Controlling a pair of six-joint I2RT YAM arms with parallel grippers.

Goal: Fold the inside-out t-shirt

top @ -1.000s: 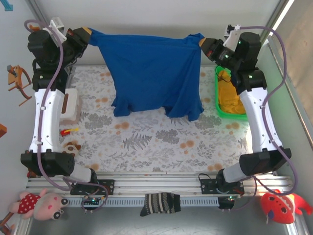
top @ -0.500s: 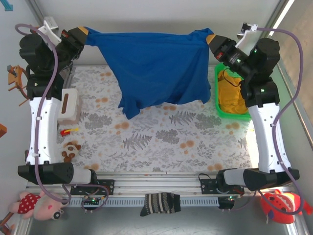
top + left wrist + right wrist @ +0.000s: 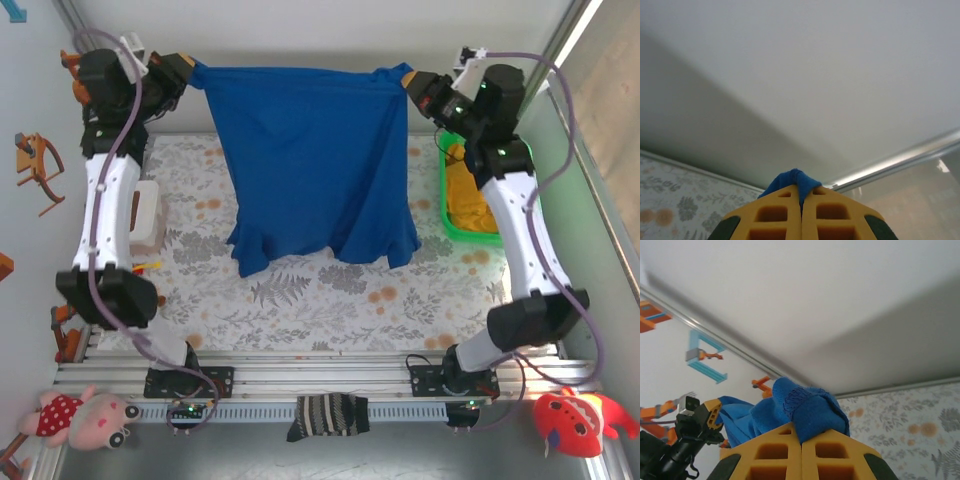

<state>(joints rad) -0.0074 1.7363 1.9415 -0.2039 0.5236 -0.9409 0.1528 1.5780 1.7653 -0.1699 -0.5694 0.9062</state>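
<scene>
**Blue shirt strung up between two arms**

The inside-out t-shirt (image 3: 315, 165) hangs like a curtain at the far end of the floral tabletop (image 3: 330, 295), stretched by its top edge between the two arms. The left fingers (image 3: 187, 72) are pinched tight on the shirt's upper left corner. From that arm's own camera, the two yellow pads are pressed flat together with a small tuft of blue cloth poking out at the tips. The right fingers (image 3: 407, 79) are likewise clamped shut on the upper right corner, and a thicker wad of blue fabric with a stitched hem bulges over their tips.

Both corners are held high, close to the back wall, and the top edge runs nearly straight and level between them. The cloth drops in a broad sheet and widens slightly toward the bottom, where the hem ripples. From here I cannot tell whether that hem brushes the tabletop.

Off to the right, just beside the hanging shirt, a green tray (image 3: 444, 195) holds a mustard-yellow garment (image 3: 472, 200). A white box (image 3: 146, 216) sits near the left arm. A dark striped sock (image 3: 327, 415) is draped over the front rail between the arm bases.
</scene>
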